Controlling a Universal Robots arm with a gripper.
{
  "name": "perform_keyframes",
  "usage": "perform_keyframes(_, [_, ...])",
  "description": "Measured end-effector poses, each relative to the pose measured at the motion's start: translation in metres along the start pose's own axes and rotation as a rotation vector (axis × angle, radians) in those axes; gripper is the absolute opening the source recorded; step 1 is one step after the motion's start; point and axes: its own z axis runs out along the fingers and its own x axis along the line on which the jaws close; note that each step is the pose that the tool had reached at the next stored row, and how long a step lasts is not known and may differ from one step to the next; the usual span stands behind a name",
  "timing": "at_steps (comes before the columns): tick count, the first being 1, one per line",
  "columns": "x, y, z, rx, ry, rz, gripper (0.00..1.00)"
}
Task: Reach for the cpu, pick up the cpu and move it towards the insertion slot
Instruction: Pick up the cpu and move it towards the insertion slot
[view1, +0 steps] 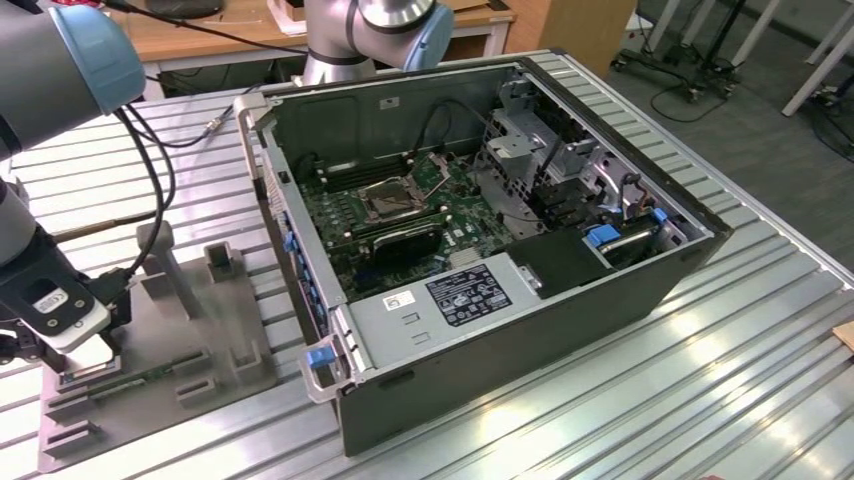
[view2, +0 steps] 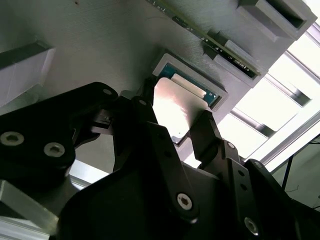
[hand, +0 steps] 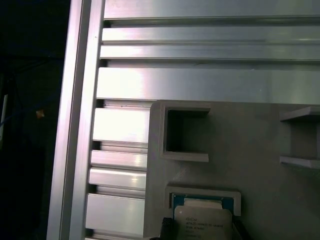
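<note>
Trouble, if it comes, starts at the exterior view's left, where the gripper (view1: 76, 368) is down on the grey fixture (view1: 200, 335). In the second wrist view its black fingers (view2: 144, 107) are drawn in narrow, pinching the cpu (view2: 176, 107) by two opposite edges. The chip sits at the fixture's recess (hand: 202, 191), whose rim frames it in the first wrist view. That hold looks thin to me: edges only, on a slick flat chip. An off-centre pinch could let it tip or slide out, and a corner catching the rim could lever it loose.

Further right stands the open case (view1: 667, 260), with the slot (view1: 395, 203) well inside on the green board. The case's wall (view1: 274, 190) stands between fixture and slot. A low carry could knock the chip against it.
</note>
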Motion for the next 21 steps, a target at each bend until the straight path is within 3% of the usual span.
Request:
perform_keyframes(7, [-0.0001,0.0001,-0.0007,-0.0005,-0.0010,0.000,0.54])
perform_keyframes(21, [-0.0003,0.0002,-0.0287,-0.0001,-0.0002,0.000,0.54])
